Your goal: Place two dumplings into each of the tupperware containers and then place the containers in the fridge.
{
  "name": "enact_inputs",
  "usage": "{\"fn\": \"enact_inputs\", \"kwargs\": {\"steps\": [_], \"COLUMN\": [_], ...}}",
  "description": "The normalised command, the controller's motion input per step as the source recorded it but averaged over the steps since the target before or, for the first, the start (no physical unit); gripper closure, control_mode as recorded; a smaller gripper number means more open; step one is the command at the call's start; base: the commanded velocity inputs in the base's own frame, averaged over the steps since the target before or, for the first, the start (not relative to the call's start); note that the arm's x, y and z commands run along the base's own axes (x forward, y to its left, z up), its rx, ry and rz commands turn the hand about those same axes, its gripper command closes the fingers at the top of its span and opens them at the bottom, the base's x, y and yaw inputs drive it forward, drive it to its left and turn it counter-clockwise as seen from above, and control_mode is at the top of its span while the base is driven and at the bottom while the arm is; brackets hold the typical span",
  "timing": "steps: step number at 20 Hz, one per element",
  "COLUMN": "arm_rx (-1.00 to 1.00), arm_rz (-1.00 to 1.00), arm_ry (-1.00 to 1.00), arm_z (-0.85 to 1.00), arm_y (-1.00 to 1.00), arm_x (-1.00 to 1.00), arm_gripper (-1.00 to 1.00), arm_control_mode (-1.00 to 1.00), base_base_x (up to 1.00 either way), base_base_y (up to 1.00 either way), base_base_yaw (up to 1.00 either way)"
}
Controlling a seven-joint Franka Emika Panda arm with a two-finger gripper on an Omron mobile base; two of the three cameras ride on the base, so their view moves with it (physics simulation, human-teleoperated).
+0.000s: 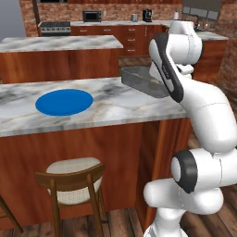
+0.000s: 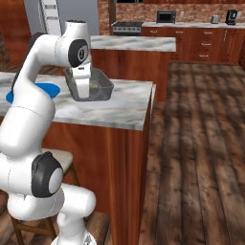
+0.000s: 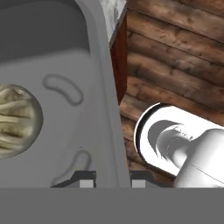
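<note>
A grey see-through tupperware container (image 1: 141, 77) is at the right end of the marble counter (image 1: 111, 109); in the right base view the container (image 2: 98, 91) sits under my hand. One wrinkled tan dumpling (image 3: 15, 120) lies inside it, at the left of the hand view, and also shows as a pale lump (image 2: 95, 85) behind the hand. My gripper (image 3: 111, 178) is shut on the container's side wall (image 3: 107, 109), one fingertip (image 3: 85, 178) inside and the other outside. Whether the container rests on the counter or hangs just above it I cannot tell. The grey fridge (image 2: 33, 14) stands far back left.
A round blue plate (image 1: 64, 102) lies on the counter left of the container. A wooden stool (image 1: 74, 180) stands below the counter's front. A second island (image 1: 60, 44) lies behind. Right of the counter's end is open wooden floor (image 2: 201, 143).
</note>
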Motion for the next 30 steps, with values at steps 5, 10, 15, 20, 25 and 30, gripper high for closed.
{"fn": "enact_inputs", "kwargs": {"steps": [5, 10, 15, 20, 25, 30], "arm_rx": [0.03, 0.07, -0.01, -0.07, 0.0, 0.0], "arm_rz": [-0.2, -0.1, -0.03, -0.03, -0.07, -0.05], "arm_ry": [0.0, 0.01, 0.0, 0.0, 0.0, 0.0], "arm_z": [0.16, 0.11, -0.01, -0.15, -0.05, 0.03], "arm_y": [0.03, 0.0, 0.44, 0.33, -0.05, -0.05], "arm_x": [-0.12, -0.05, -0.08, -0.48, -0.88, -0.36], "arm_gripper": [1.0, 1.0, 1.0, 1.0, 1.0, 1.0], "arm_control_mode": [-1.0, -1.0, -1.0, -1.0, -1.0, -1.0], "base_base_x": [0.0, 0.0, 0.0, 0.0, 0.0, 0.0], "base_base_y": [0.0, 0.0, 0.0, 0.0, 0.0, 0.0], "base_base_yaw": [0.0, 0.0, 0.0, 0.0, 0.0, 0.0]}}
